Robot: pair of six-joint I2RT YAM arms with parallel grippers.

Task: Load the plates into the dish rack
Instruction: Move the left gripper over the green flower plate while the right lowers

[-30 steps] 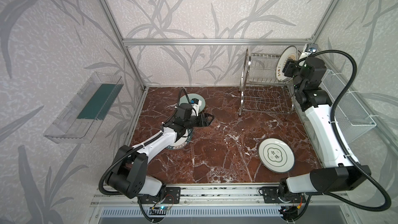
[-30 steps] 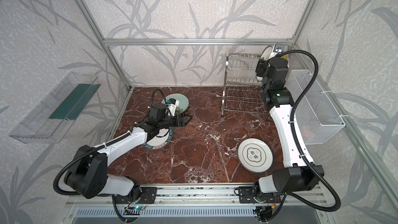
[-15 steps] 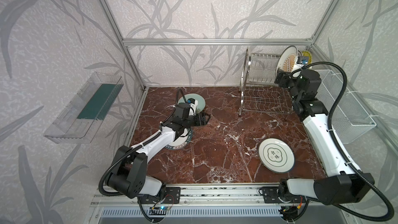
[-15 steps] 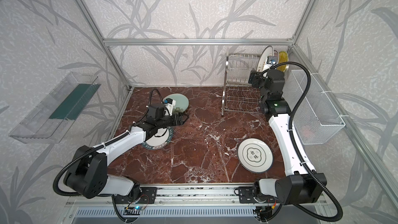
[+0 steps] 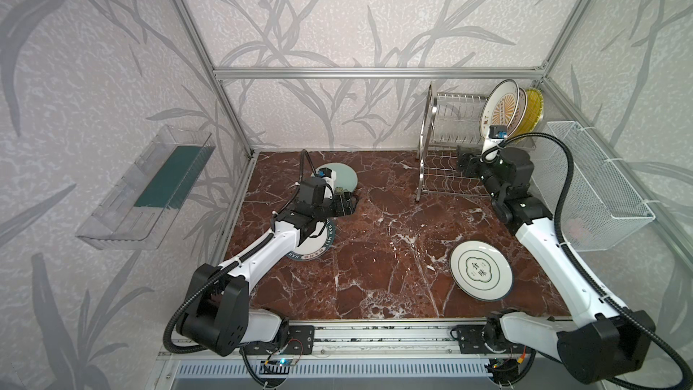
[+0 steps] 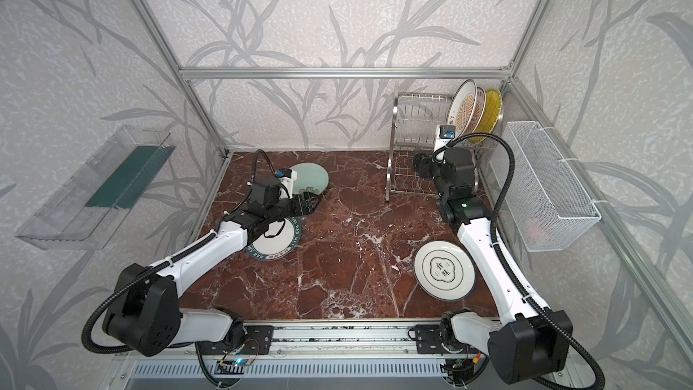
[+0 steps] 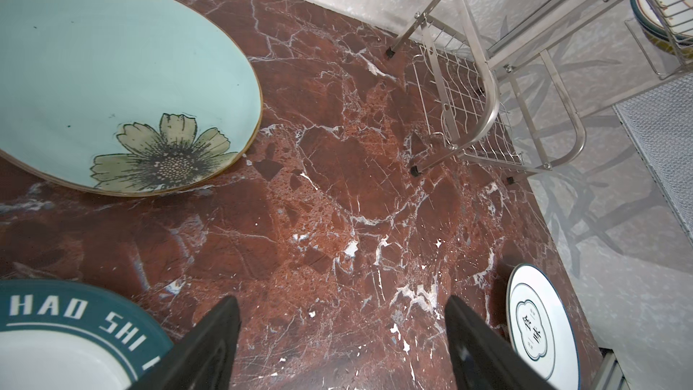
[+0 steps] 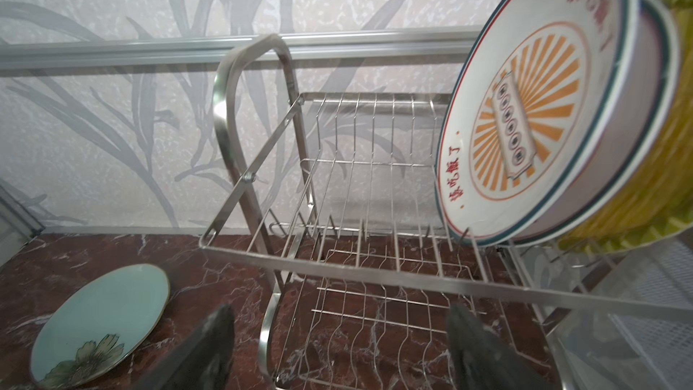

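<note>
Plainly, left gripper [image 5: 351,204] nearest flower plate [image 5: 345,178]
In a top view, plate at its eleven o'clock; jaws apart, empty; right gripper [image 5: 460,163] apart too.

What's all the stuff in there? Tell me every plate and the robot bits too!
Table: one, dark red marble, underneath everything.
Dish rack: one, shiny steel, back right.
Sunburst plates: two, white and orange, upright in rack's top tier.
Yellow plate: one, yellow, beside them.
Flower plate: one, pale green, flat on table, back left.
Lettered plate: one, white with teal rim, flat, left.
Cloud plate: one, white with green emblem, flat, front right.
Mesh basket: one, white, right wall.
Tray: one, clear, left wall.
Arms: two, white and black: left arm, right arm.
Left gripper: one, black, open, empty, over table.
Right gripper: one, black, open, empty, facing rack.
</note>
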